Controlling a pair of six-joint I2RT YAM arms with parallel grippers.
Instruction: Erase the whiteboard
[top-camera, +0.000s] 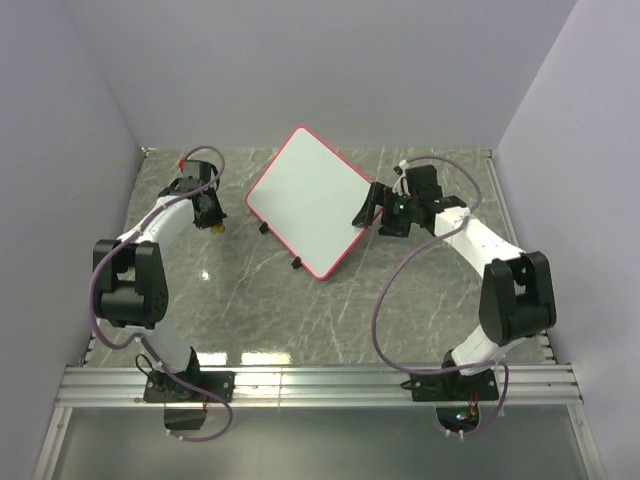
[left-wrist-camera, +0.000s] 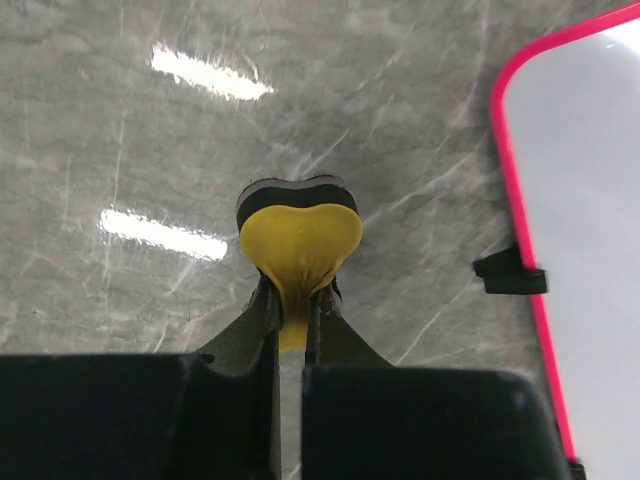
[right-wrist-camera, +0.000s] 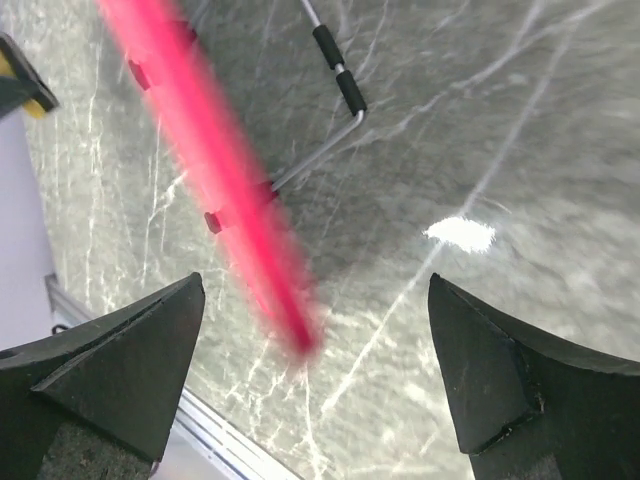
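Observation:
The whiteboard (top-camera: 305, 200) lies mid-table, turned like a diamond, its white face blank inside a pink-red frame. To its left, my left gripper (top-camera: 213, 222) is shut on a small yellow eraser (left-wrist-camera: 300, 235) with a dark felt face, just above the table. The board's left edge (left-wrist-camera: 590, 200) and one black foot (left-wrist-camera: 510, 272) show beside it, apart from the eraser. My right gripper (top-camera: 365, 212) is open at the board's right corner. In the right wrist view the red frame (right-wrist-camera: 220, 180) is a blurred streak between the wide-apart fingers (right-wrist-camera: 315, 285), touching neither.
A wire stand (right-wrist-camera: 340, 90) with black sleeves shows behind the board's edge. Grey marble tabletop (top-camera: 330, 310) spreads in front of the board. Walls close in the left, back and right. A metal rail (top-camera: 320, 385) runs along the near edge.

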